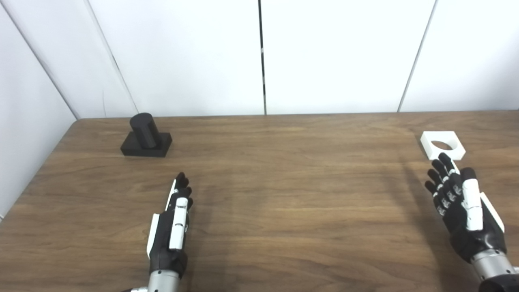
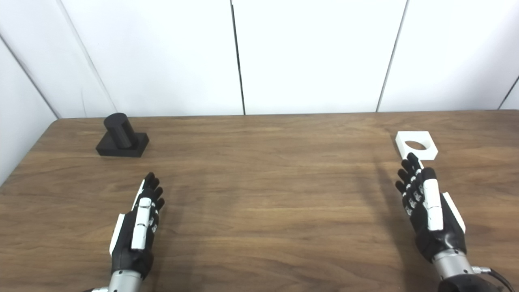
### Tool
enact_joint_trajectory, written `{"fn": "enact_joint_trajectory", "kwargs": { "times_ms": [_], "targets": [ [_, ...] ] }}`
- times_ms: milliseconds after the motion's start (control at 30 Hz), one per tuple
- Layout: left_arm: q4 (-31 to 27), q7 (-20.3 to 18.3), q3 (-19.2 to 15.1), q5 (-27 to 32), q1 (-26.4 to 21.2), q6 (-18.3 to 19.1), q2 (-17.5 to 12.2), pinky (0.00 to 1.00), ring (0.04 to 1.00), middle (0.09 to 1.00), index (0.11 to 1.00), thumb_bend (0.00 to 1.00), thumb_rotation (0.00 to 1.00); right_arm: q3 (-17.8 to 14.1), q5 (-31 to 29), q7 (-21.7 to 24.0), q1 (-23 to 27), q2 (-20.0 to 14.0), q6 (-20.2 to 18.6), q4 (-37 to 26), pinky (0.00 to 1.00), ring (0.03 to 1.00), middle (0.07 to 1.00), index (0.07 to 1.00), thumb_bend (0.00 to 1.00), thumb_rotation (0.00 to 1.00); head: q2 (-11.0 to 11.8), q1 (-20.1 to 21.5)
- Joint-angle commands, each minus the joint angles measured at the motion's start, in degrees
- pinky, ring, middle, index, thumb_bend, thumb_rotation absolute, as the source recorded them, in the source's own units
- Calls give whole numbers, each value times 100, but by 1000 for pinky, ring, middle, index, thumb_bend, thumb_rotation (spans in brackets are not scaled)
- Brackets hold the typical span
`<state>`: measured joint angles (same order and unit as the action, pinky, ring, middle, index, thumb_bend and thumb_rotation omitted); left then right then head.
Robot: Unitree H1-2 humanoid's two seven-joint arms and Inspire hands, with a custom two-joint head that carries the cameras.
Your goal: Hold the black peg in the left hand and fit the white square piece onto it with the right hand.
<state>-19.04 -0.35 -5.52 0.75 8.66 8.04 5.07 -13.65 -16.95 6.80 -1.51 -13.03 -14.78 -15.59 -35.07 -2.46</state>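
The black peg (image 1: 146,137), a cylinder on a square black base, stands upright at the far left of the wooden table (image 1: 284,194). The white square piece (image 1: 442,145) with a round hole lies flat at the far right. My left hand (image 1: 172,227) is open and empty, over the table well in front of and a little right of the peg. My right hand (image 1: 462,207) is open and empty, its fingertips just short of the white piece's near edge. Both also show in the right eye view: the peg (image 2: 121,138) and the white piece (image 2: 416,146).
White wall panels (image 1: 259,56) rise behind the table's far edge, and a wall runs along its left side. Bare wood lies between the two hands and between the peg and the white piece.
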Motion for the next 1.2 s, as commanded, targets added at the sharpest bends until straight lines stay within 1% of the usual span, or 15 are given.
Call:
{"fn": "enact_joint_trajectory", "kwargs": {
  "times_ms": [0, 200, 367, 400, 467, 533, 633, 667, 700, 733, 767, 800, 900, 1067, 1167],
  "targets": [
    [-229, 17, -12, 21, 111, -204, -152, 1000, 1000, 1000, 1000, 515, 902, -39, -69, 37, 198, -115, 135, -138, 1000, 1000, 1000, 1000, 558, 1000, -1, -18],
    [-173, 22, -29, 4, 97, -264, -158, 1000, 1000, 1000, 1000, 501, 870, -12, -62, 38, 235, -117, 100, -149, 1000, 1000, 1000, 1000, 561, 1000, 3, -51],
    [-165, 30, -27, -16, 85, -264, -155, 1000, 1000, 1000, 1000, 532, 846, 20, -38, 43, 267, -112, 122, -120, 1000, 1000, 1000, 1000, 547, 1000, 4, -94],
    [-162, 34, -33, -19, 74, -263, -158, 1000, 1000, 1000, 1000, 545, 816, 27, -30, 43, 273, -113, 127, -112, 1000, 1000, 1000, 1000, 544, 1000, 1, -117],
    [-166, 46, -44, -53, 54, -264, -180, 1000, 1000, 1000, 1000, 568, 633, 31, -32, 51, 288, -115, 139, -92, 1000, 1000, 1000, 1000, 546, 1000, 12, -163],
    [-206, 141, -46, -347, 28, -248, -237, 1000, 1000, 1000, 1000, 656, 457, 29, -54, 57, 314, -118, 130, -72, 1000, 1000, 1000, 1000, 553, 1000, -2, -225],
    [-282, 291, -113, -839, -80, -160, -358, 997, 993, 999, 1000, 737, 349, 22, -63, 57, 350, -125, 127, -59, 1000, 1000, 1000, 1000, 552, 1000, -48, -354],
    [-327, 317, -175, -935, -142, -58, -413, 995, 988, 999, 1000, 748, 338, 7, -87, 58, 362, -115, 152, -43, 1000, 1000, 1000, 1000, 550, 1000, -54, -399],
    [-359, 334, -279, -987, -236, 74, -490, 995, 988, 995, 1000, 748, 288, -11, -128, 75, 378, -101, 207, -4, 1000, 1000, 1000, 1000, 546, 1000, -65, -445],
    [-379, 336, -354, -1005, -300, 165, -537, 977, 989, 995, 1000, 787, 242, -23, -159, 88, 389, -92, 248, 26, 1000, 1000, 1000, 1000, 547, 1000, -64, -450],
    [-386, 346, -438, -1016, -367, 252, -594, 971, 990, 994, 1000, 800, 227, -33, -186, 102, 398, -86, 293, 60, 1000, 1000, 1000, 1000, 548, 1000, -66, -463],
    [-382, 358, -507, -998, -419, 311, -643, 969, 991, 993, 1000, 838, 204, -41, -202, 106, 404, -83, 318, 83, 1000, 1000, 1000, 1000, 553, 1000, -66, -463],
    [-357, 402, -717, -897, -573, 437, -865, 989, 998, 999, 1000, 878, 136, -71, -266, 115, 429, -87, 317, 121, 1000, 1000, 1000, 1000, 569, 1000, -120, -493],
    [-402, 525, -885, -1162, -854, 1050, -1222, 991, 1000, 1000, 1000, 975, 164, -59, -272, 148, 485, -168, 290, 160, 1000, 1000, 1000, 1000, 589, 1000, -151, -511],
    [-396, 503, -933, -1170, -1031, 1290, -1393, 1000, 1000, 1000, 1000, 999, 136, -63, -304, 182, 520, -212, 269, 174, 1000, 1000, 1000, 1000, 590, 1000, -148, -527]
  ]
}}
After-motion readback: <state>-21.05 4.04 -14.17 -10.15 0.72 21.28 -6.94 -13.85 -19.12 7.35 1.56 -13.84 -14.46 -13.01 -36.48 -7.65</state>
